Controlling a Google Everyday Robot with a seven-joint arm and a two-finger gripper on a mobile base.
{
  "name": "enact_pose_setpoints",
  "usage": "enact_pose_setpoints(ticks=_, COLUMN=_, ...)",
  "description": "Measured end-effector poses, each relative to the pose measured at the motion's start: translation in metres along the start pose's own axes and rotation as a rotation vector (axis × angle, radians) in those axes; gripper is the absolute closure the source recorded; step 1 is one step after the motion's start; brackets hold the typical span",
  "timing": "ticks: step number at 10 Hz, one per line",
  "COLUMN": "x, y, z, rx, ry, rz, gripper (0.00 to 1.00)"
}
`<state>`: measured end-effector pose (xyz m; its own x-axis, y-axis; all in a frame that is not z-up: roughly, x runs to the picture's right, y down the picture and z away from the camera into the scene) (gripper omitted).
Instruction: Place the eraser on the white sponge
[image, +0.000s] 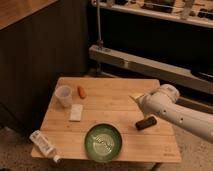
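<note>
The eraser (146, 122), a small black block, lies on the right part of the wooden table (120, 102), just below my white arm (172, 112). The white sponge (76, 112) lies flat on the left part, in front of the clear cup. My arm reaches in from the right. Its gripper (136, 97) hovers over the table's right half, a little above and behind the eraser and far from the sponge. It stands open and holds nothing.
A clear plastic cup (64, 95) and a small orange thing (81, 92) stand at the table's left rear. A green bowl (103, 142) sits at the front middle, and a white-labelled bottle (43, 145) lies at the front left corner. A metal rack (150, 62) runs behind the table.
</note>
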<state>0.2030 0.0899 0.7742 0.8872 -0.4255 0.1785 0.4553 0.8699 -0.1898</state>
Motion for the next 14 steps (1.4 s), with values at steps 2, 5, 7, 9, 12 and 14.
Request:
enact_pose_setpoints(ticks=2, x=0.02, y=0.021, z=0.005, rx=-0.056, ry=-0.026, rz=0.086, gripper=0.2)
enact_pose_setpoints(ticks=5, x=0.026, y=0.041, z=0.012, rx=-0.077, ry=-0.067, rz=0.15, gripper=0.2)
enact_pose_setpoints(ticks=7, x=0.032, y=0.058, z=0.027, rx=-0.109, ry=-0.098, rz=0.173, gripper=0.2)
enact_pose_setpoints(ticks=9, x=0.038, y=0.069, z=0.05, rx=-0.124, ry=-0.114, rz=0.171, gripper=0.2)
enact_pose_setpoints(ticks=12, x=0.041, y=0.075, z=0.074, rx=-0.128, ry=-0.132, rz=0.17, gripper=0.2)
enact_pose_setpoints(ticks=14, x=0.041, y=0.077, z=0.082, rx=-0.131, ry=-0.148, rz=0.176, gripper=0.2)
